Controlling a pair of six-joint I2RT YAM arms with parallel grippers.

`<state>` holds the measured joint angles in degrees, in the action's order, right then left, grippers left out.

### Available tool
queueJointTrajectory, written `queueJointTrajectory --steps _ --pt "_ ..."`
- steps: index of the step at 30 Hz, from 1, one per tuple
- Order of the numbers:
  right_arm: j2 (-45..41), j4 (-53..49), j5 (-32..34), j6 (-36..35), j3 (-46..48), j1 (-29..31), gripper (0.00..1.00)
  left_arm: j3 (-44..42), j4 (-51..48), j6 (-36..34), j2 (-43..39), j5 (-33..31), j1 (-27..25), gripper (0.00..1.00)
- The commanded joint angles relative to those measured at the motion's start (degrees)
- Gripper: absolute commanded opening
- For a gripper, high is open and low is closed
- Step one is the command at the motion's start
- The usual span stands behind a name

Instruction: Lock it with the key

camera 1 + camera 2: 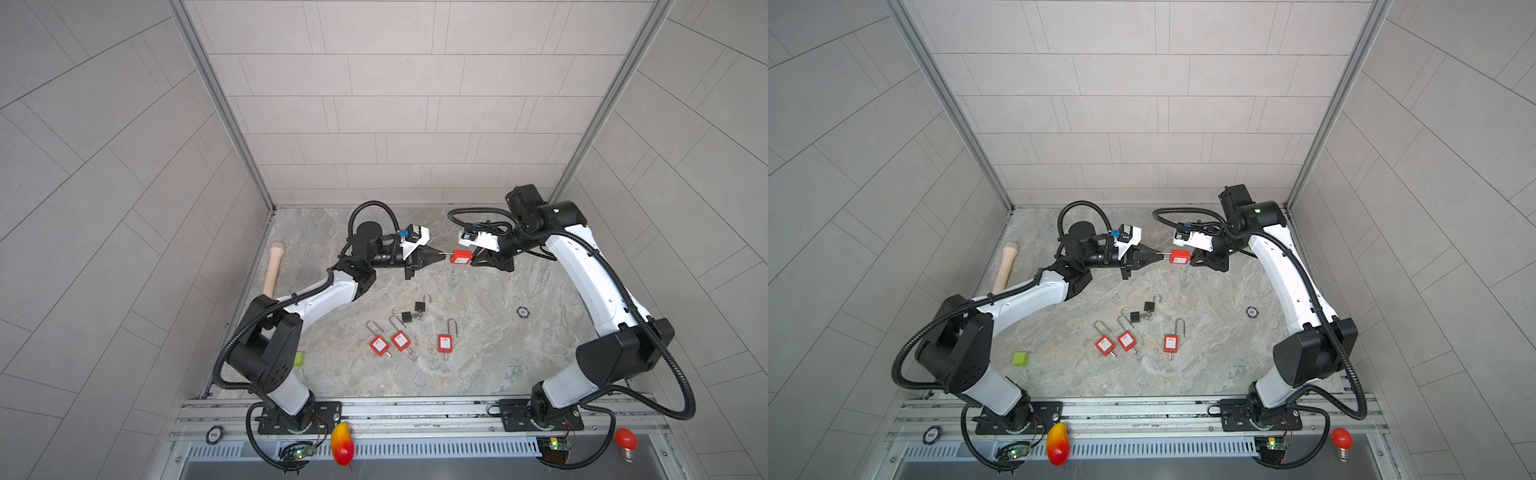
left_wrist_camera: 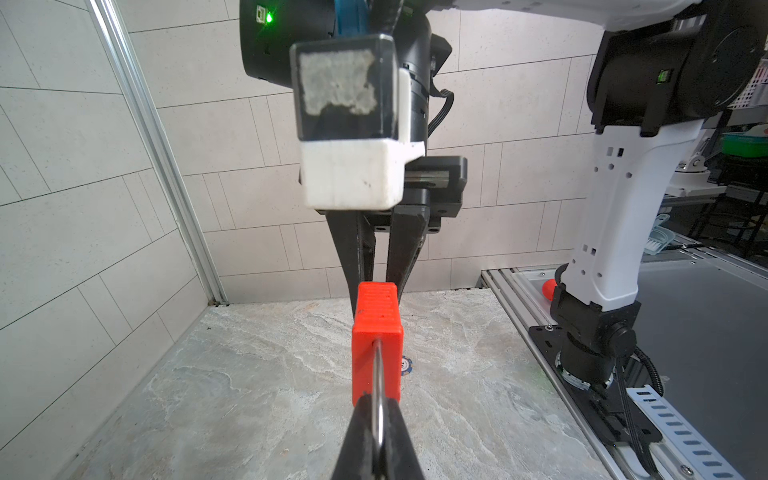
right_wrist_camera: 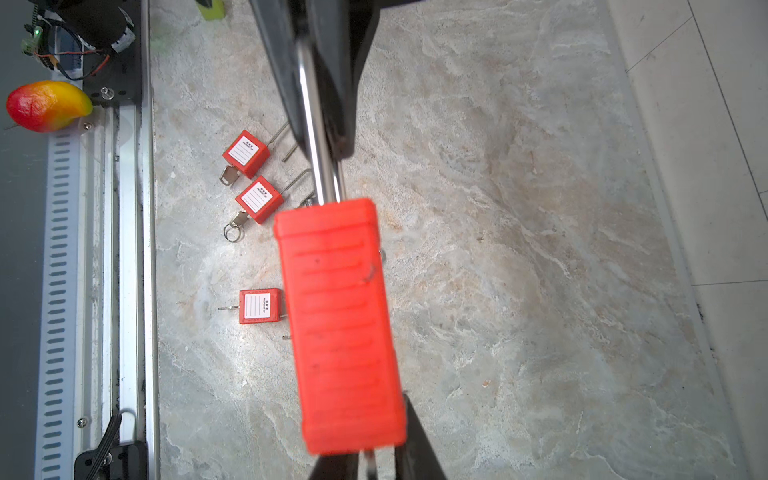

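Clamping the shackle (image 2: 377, 370) of the red padlock (image 1: 462, 257), the left pincer (image 1: 444, 256) is closed; right pincer (image 1: 476, 259) unclear, label (image 1: 1180, 260) illegible.

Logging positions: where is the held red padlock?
Both top views show the red padlock aloft, back centre, shackle clamped in the left gripper, right gripper at its base.

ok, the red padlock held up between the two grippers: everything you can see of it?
The red padlock has a blocky red body, plastic by the look, ribbed on one side, with a white label on a broad face and a shiny metal shackle. It lies level in the air above the marble table, shackle toward the left arm. The left gripper is shut on the shackle. The right gripper is at the body's opposite end; whether it grips anything there cannot be told.
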<state>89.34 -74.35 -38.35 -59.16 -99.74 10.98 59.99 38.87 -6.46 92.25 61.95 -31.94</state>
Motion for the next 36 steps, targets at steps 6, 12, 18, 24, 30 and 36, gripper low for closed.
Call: queueJointTrajectory --steps 6,12,18,24,30,36 --pt "-3.37 0.63 0.25 -1.79 1.92 0.36 0.18 0.97 1.03 -1.1 -1.28 0.83 -0.28 0.0" --pt "-3.27 0.34 0.66 -2.82 1.93 0.72 0.17 0.74 0.99 -1.1 -1.46 0.79 -0.32 0.0" --pt "-3.23 0.53 0.64 -3.6 2.03 0.79 0.11 0.39 0.77 -1.25 -1.63 0.72 -0.36 0.0" --pt "-3.12 0.26 0.99 -4.37 2.03 0.88 0.06 0.28 0.2 -1.67 -1.73 0.62 -0.31 0.0" --pt "-3.16 0.51 2.43 -5.62 2.84 1.06 0.01 0.31 0.15 -1.73 -1.73 0.39 -0.24 0.0" --pt "-3.65 2.54 4.36 -6.27 4.65 0.98 0.0 -0.19 0.86 -0.32 -2.2 -0.32 0.52 0.0"
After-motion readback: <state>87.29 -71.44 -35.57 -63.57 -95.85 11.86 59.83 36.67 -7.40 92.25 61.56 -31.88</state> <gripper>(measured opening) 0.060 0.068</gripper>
